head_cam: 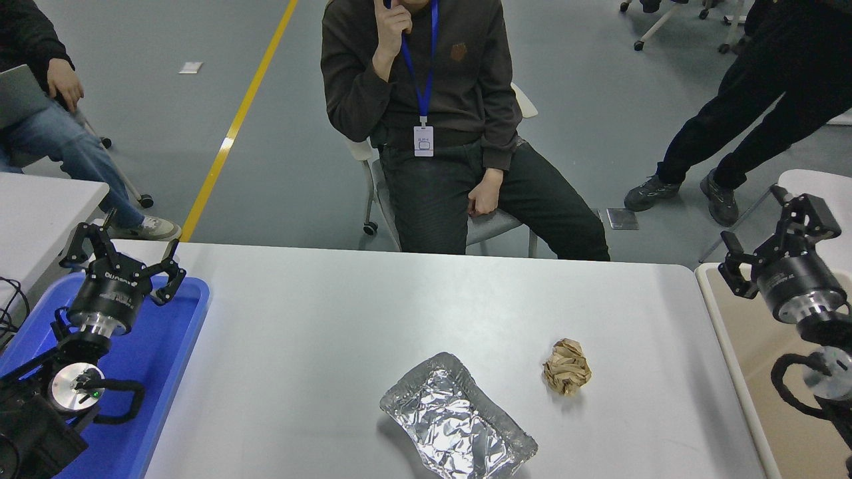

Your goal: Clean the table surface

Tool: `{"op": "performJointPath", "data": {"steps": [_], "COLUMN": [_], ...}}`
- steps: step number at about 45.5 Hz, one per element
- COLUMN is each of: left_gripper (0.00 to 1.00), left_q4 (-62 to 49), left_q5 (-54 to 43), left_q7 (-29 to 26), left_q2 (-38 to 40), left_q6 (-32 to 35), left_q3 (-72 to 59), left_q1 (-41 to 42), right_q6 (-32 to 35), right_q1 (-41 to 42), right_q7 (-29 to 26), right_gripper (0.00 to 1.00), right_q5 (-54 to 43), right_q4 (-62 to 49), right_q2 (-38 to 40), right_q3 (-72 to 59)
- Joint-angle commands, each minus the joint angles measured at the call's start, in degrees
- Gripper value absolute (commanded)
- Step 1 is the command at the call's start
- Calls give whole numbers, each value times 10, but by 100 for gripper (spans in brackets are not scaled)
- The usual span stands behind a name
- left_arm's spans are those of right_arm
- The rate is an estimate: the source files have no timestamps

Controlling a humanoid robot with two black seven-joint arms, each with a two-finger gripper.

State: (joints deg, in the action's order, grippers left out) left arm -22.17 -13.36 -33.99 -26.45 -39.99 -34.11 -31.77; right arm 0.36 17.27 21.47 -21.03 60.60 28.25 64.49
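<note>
Lying on the table surface (319, 332): a crumpled foil bag (456, 419) near the front, a paper ball (566, 366) just right of it.
Parked over a blue tray (156, 372), left gripper (123, 256) spread open; right gripper (775, 243) also open, above a beige bin (739, 372), contents unseen.

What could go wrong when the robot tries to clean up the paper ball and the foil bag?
The paper ball is light and round, so the open right gripper might nudge it and make it roll across the table. The foil bag is thin and already crumpled, so it could squash or slip off the near edge where it sits.
</note>
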Motion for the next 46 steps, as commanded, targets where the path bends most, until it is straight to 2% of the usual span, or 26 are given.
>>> {"op": "performJointPath", "data": {"steps": [1, 17, 26, 35, 46], "left_gripper": [100, 100, 100, 100, 100], "left_q4": [0, -1, -1, -1, -1], "left_q5": [0, 0, 0, 0, 0], "left_q7": [0, 1, 0, 1, 1], "left_q2": [0, 1, 1, 1, 1], "left_q6": [0, 0, -1, -1, -1], "left_q3": [0, 0, -1, -1, -1], "left_q1": [0, 0, 0, 0, 0], "right_q6": [1, -1, -5, -7, 3], "right_q1": [-15, -15, -5, 42, 50], "right_q7": [41, 46, 49, 117, 125], "right_gripper": [99, 99, 99, 99, 99], "right_q5": [-31, -60, -69, -75, -74], "right_q4": [19, 10, 0, -105, -76], "right_q2": [-39, -36, -26, -54, -65], "right_q3": [4, -10, -62, -96, -126]}}
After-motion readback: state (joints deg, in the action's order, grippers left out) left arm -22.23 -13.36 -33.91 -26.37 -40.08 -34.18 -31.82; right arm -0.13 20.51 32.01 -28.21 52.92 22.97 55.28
